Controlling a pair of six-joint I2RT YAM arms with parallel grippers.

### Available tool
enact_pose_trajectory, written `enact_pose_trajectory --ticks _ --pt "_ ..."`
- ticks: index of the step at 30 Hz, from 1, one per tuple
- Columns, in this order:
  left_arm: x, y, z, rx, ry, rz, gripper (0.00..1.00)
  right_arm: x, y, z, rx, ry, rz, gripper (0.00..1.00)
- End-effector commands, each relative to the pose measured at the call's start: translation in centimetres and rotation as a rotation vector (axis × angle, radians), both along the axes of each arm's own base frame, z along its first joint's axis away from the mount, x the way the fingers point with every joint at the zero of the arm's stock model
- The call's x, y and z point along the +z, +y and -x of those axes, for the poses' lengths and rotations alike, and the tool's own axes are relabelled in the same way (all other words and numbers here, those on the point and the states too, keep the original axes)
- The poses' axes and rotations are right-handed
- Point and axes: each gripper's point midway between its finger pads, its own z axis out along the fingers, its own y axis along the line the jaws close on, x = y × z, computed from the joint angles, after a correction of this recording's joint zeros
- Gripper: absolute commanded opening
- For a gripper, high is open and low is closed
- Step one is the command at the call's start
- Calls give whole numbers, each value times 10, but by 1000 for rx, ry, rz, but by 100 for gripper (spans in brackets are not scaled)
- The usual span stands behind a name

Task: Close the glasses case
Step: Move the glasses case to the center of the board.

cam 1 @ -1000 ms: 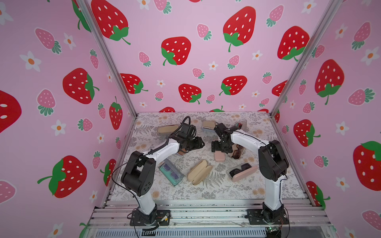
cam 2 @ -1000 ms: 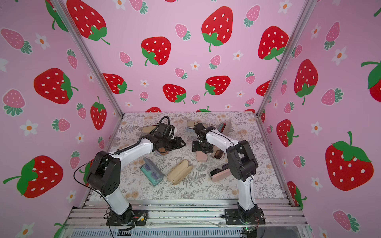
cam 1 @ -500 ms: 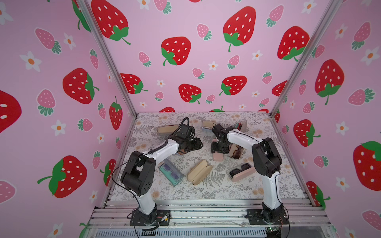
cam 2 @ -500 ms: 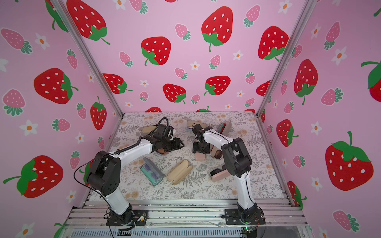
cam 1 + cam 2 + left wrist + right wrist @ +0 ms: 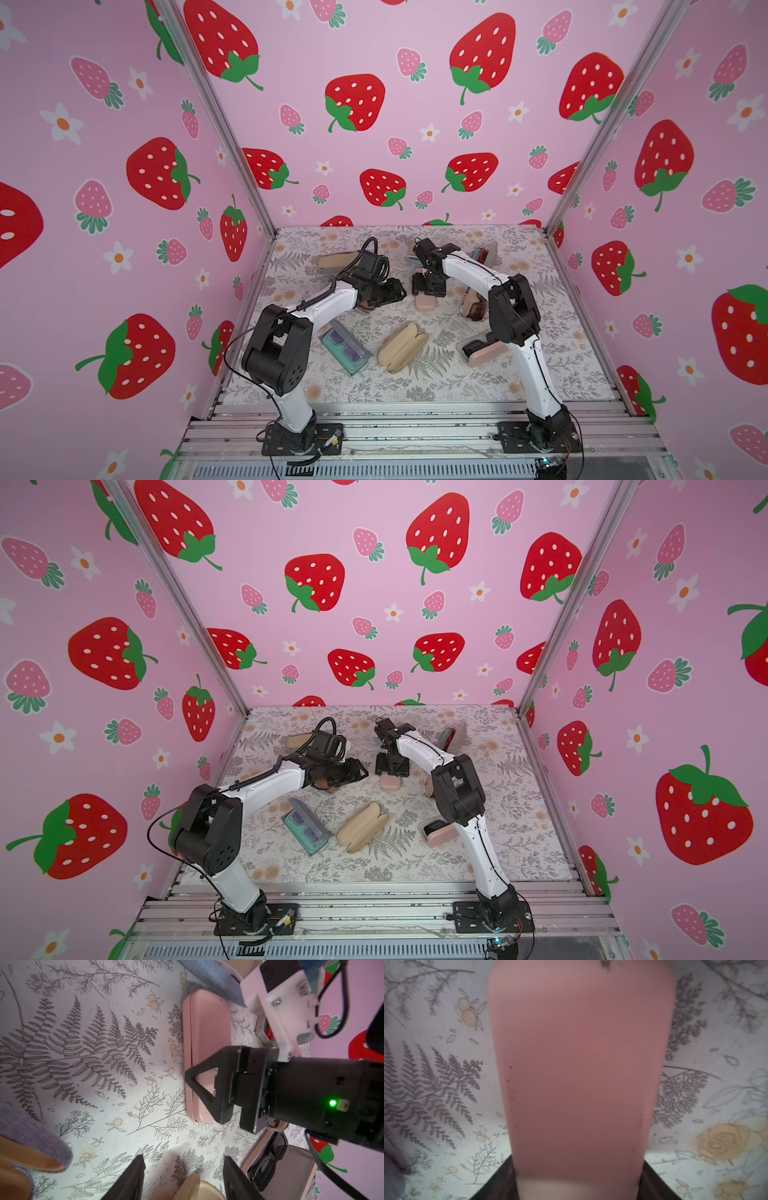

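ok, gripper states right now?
Left gripper: open, holding nothing.
Right gripper: astride the pink case; clamped or loose cannot be told.

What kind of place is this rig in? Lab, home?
Probably a staged robot test booth, not a home: left arm and right arm bolted to a metal rail, strawberry-print walls boxing in a flowered table, glasses cases scattered on it.

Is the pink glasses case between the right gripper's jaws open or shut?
Shut. In the left wrist view the pink case lies flat, its two halves meeting along a thin seam, and nothing of its inside shows.
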Motion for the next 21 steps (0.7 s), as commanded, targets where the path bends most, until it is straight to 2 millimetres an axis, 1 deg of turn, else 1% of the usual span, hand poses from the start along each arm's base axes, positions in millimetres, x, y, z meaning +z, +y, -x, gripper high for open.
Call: enact_pose_trajectory --ticks 1,4,7,9,11,16,19,21 --pt "7 -1 2 -10 -9 20 60 0 8 7 13 28 -10 76" --pt "10 -1 1 -4 -9 28 60 7 5 7 13 5 -11 81" --pt "14 -4 1 -3 -15 39 61 25 1 9 6 -39 -28 83" --pt "16 -4 2 -3 -17 42 62 41 -4 12 1 -71 -32 84" --pt "19 -7 2 -6 -21 46 62 58 -13 18 -5 -101 -32 84" --pt "22 -24 6 -40 -30 43 62 99 -35 38 -11 -187 -44 84" --pt "20 -36 5 -57 -24 46 61 116 -51 52 -8 -213 -29 86" --pt "20 -45 6 -74 -23 51 61 123 -64 60 -17 -223 1 86"
